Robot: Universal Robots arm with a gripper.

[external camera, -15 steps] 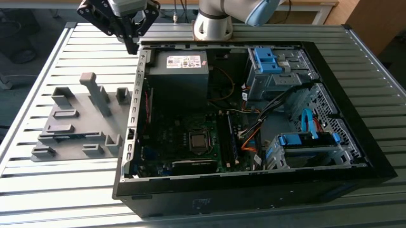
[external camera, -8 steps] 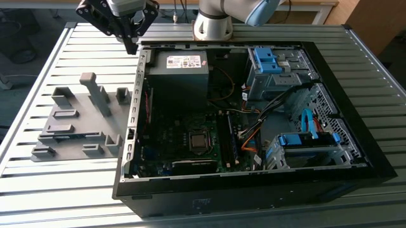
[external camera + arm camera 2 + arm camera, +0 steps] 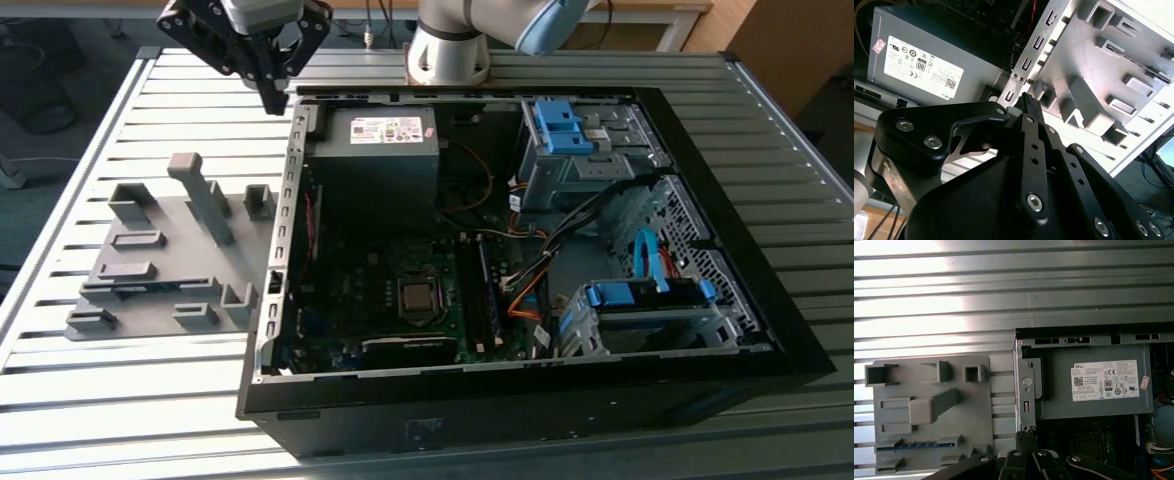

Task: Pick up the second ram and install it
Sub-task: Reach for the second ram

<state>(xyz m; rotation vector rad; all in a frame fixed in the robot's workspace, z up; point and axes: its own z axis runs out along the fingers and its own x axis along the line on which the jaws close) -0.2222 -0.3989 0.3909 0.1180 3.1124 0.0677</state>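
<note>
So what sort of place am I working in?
Probably a robot assembly test bench: an open computer case lies on a slatted metal table, with a grey fixture plate beside it.

Fingers (image 3: 1024,440) pressed together by case wall (image 3: 1017,390); ram (image 3: 919,444) in grey fixture (image 3: 979,410) slot.

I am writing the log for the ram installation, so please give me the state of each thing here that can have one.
Black robot gripper: shut, holding nothing.
Black desktop computer case: lying on its side, open, side panel off.
Dark blue-green ram stick: seated in a slot of the grey plastic fixture plate, not gripped.
</note>
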